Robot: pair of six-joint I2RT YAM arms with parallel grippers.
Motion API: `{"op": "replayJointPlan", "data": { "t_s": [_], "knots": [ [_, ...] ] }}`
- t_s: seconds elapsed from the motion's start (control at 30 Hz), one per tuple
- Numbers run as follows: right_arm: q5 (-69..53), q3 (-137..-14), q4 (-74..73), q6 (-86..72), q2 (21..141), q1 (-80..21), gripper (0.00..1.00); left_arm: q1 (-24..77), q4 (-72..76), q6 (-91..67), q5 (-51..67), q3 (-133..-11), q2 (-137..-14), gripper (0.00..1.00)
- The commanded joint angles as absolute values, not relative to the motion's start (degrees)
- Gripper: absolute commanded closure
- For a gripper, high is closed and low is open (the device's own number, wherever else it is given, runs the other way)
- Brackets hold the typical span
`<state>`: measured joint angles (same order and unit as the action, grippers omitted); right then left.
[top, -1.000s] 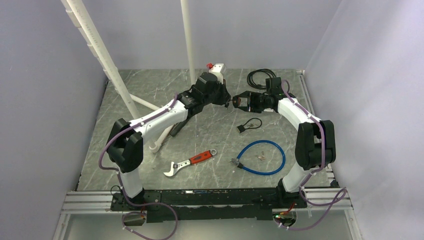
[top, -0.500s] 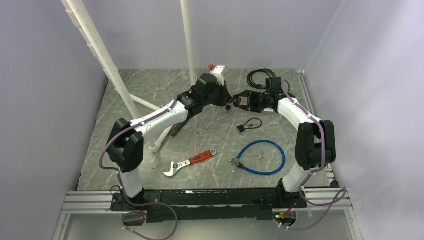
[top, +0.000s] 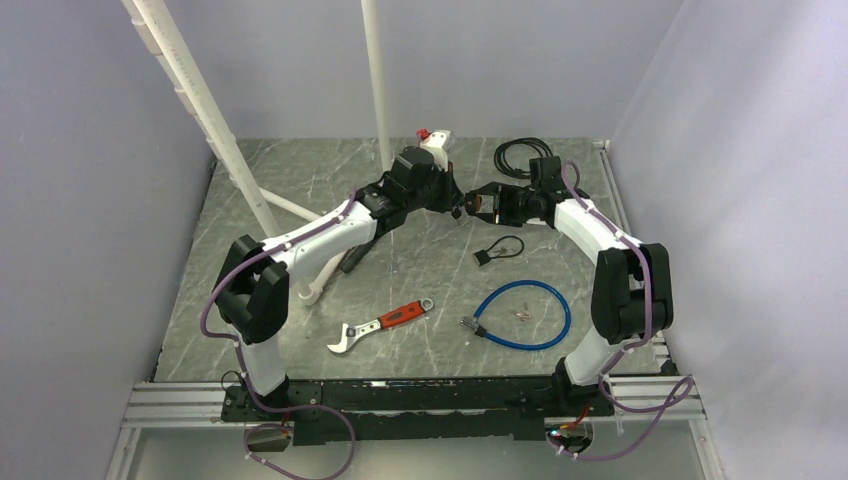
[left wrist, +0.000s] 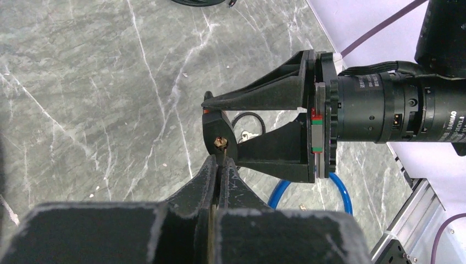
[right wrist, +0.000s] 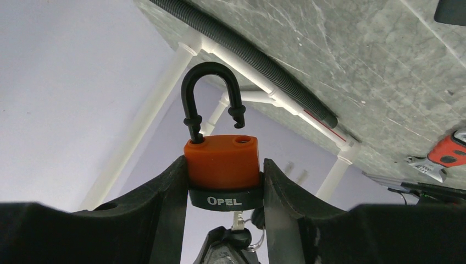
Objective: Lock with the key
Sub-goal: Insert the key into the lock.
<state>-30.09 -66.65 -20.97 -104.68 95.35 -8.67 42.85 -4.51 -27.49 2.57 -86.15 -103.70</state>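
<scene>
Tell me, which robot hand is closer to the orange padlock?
Right. The right fingers clamp the orange padlock with the black shackle from both sides. The left fingers are at its bottom end, pinching a thin metal key by the keyhole.

Your work surface is a grey, white-veined marble-pattern table top (top: 300,200), boxed in by plain lavender walls (top: 80,200) on the left, back and right. An upright white pipe (top: 375,70) stands at the back, and a slanted white pipe (top: 195,90) leans beside it. An aluminium rail (top: 180,405) edges your near side. The light is soft and even.

Right gripper nearer the padlock (right wrist: 221,159).
</scene>
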Motion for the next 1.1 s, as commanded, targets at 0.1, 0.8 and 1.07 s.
{"op": "replayJointPlan", "data": {
  "t_s": [0.1, 0.8, 1.07],
  "knots": [
    [-33.5, -66.0, -19.2, -106.3, 91.2, -9.7, 1.0, 41.7, -3.1, -27.2, 0.8, -87.8, -104.7, 1.0],
    [-34.5, -65.8, -21.3, -107.0, 92.3, -10.0, 1.0, 41.2, -2.6, -26.1, 1.0, -86.4, -103.8, 1.0],
    [-34.3, -68.9, -23.6, -109.2, 93.2, -10.8, 1.0, 42.2, -1.1, -22.9, 2.5, -85.2, -104.0, 1.0]
  ]
}}
